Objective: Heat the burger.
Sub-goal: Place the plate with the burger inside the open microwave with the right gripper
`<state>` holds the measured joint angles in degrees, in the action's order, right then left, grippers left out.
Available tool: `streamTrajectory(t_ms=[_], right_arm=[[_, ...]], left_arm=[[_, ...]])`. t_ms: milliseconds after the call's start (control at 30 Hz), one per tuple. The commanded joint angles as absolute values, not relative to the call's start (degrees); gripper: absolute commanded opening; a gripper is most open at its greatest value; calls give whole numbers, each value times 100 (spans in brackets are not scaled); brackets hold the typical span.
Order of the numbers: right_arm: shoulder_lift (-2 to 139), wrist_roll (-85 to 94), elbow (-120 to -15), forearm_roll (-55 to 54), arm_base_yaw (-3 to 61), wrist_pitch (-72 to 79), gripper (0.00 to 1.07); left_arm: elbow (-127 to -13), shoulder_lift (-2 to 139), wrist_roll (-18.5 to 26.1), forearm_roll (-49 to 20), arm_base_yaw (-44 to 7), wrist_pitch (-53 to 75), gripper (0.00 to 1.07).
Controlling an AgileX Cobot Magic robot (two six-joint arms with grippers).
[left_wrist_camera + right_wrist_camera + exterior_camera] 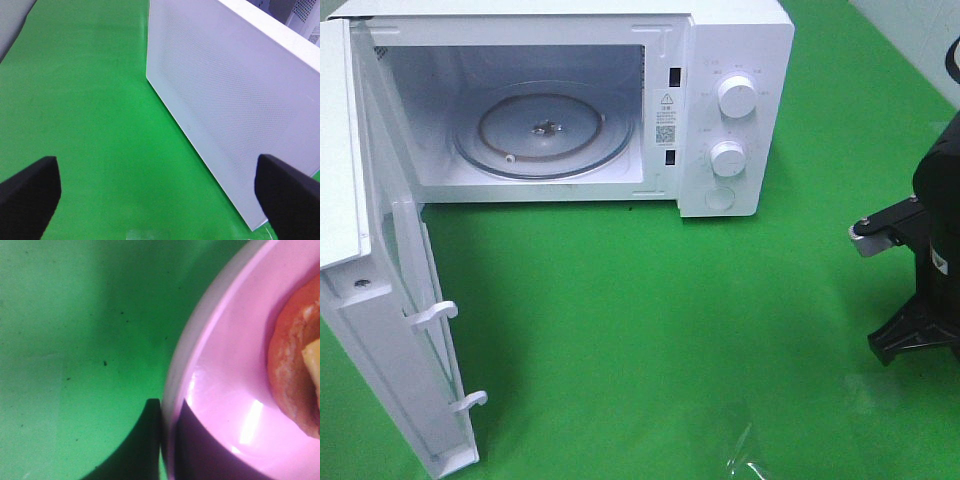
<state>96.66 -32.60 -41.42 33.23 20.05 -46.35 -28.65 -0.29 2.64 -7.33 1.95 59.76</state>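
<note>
The burger shows only in the right wrist view, as a brown bun edge with a bit of yellow cheese, lying on a pink plate. My right gripper straddles the plate's rim, with one dark finger outside it and one inside, closed against it. In the exterior high view only the black right arm shows at the right edge; the plate and the burger are out of frame there. My left gripper is wide open and empty over the green mat, beside the microwave door's outer face.
The white microwave stands at the back with its cavity open and a glass turntable inside. Its door swings out to the left front. A green mat covers the table.
</note>
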Motion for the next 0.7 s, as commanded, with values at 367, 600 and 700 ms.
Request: streamTrajectory(t_ms=[367,600,700], right_arm=[[9070,-3507,-4137,3570,2670,-5397,0],[9070,-3638,-4137,3552,3077,-5569,0],[9070,-3678,-4137,3541,3226,-5598,0]], left_arm=[[-2853,-155,275,-751,160,5953,97],[-2853,-155,275,-751,160,5953,97],[-2853,-155,275,-751,160,5953,97]])
